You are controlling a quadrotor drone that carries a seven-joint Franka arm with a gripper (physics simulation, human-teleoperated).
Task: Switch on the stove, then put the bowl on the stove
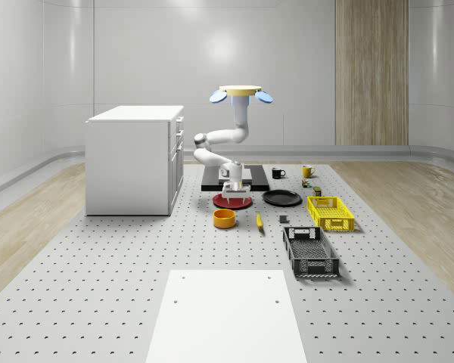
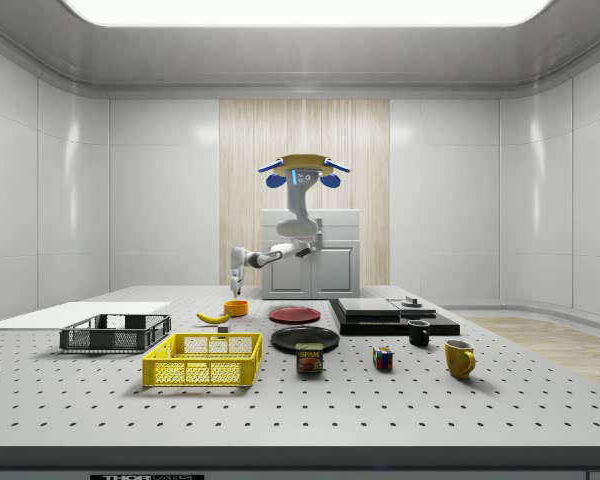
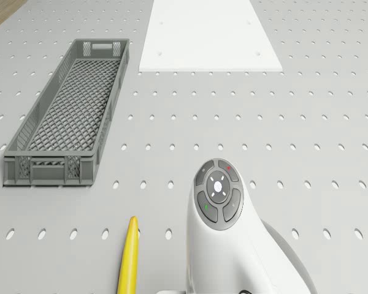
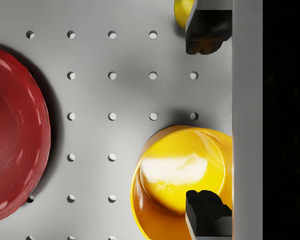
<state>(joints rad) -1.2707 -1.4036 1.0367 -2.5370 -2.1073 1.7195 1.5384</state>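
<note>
Now the drone (image 1: 240, 92) hovers in the upper middle of the whole-scene view, above the flat black stove (image 1: 236, 180), its white arm reaching down toward the table. In the wrist view the small glossy orange-yellow bowl (image 4: 182, 180) sits at lower right, beside the shiny red plate (image 4: 12, 132) at the left edge. Its two dark fingers (image 4: 208, 212) stand wide apart, one over the bowl's rim, so the gripper (image 4: 208, 122) is open. The bowl looks light, rigid and slick; pinching its thin wall across the rim seems the surest hold. Whether the stove is on, I cannot tell.
</note>
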